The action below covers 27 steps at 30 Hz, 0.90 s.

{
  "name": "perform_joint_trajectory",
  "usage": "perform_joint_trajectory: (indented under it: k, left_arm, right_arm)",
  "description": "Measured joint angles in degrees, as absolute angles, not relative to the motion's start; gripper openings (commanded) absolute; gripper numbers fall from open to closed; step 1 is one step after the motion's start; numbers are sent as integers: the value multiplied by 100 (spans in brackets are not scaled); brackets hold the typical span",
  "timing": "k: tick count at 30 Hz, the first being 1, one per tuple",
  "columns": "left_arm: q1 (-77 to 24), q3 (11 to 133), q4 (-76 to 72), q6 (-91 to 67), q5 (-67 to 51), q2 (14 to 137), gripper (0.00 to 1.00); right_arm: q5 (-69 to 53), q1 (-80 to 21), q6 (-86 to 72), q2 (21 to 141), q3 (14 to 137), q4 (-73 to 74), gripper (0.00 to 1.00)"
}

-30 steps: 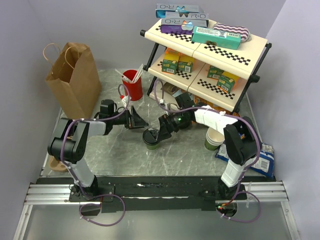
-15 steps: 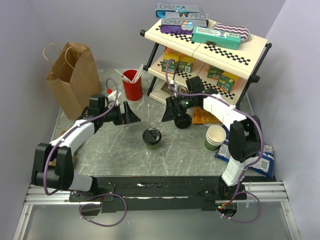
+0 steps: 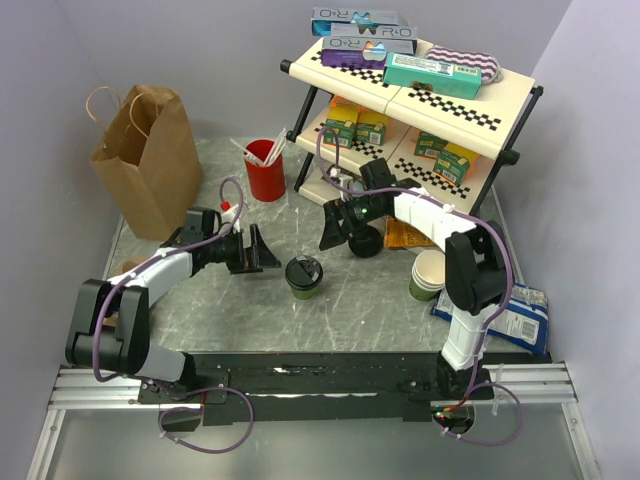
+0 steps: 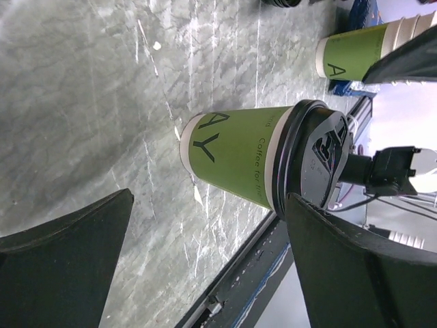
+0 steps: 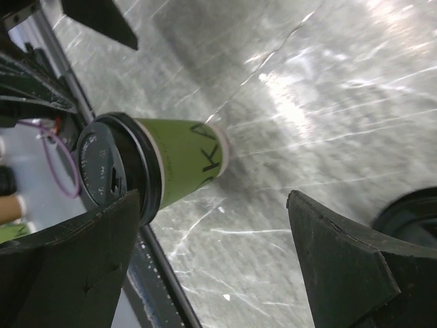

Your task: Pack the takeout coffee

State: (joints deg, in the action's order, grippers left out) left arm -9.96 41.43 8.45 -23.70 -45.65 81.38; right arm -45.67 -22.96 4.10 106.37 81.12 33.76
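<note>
The right gripper [image 3: 330, 230] has been drawn back from the takeout coffee [image 3: 303, 277], where it stood a second ago, and is now held apart from it, behind and to the right. The left arm [image 3: 165, 268] has been drawn back with its elbow folded up higher, and the left gripper [image 3: 268, 250] has been brought slightly nearer, just left of the takeout coffee.

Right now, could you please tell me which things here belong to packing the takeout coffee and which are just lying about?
Job in hand: takeout coffee (lidded green cup); brown paper bag, probably its destination; left gripper and right gripper, both open.
Lying about: red cup with sticks; lidless stack of green cups; shelf rack of boxes; blue packet.
</note>
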Motion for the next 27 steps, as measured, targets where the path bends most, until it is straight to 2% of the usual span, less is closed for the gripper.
perform_joint_trajectory:
  k: [19,27]
  left_arm:
    - [-1299,3787,484,-2541,-4882,8221,99]
    - [-1323,3774,412,-2626,-4864,8239,99]
  right_arm:
    - [-5341,-2786,375,10632,7826,3260,98]
    - [-5288,-3009,414,10632,7557,3240,95]
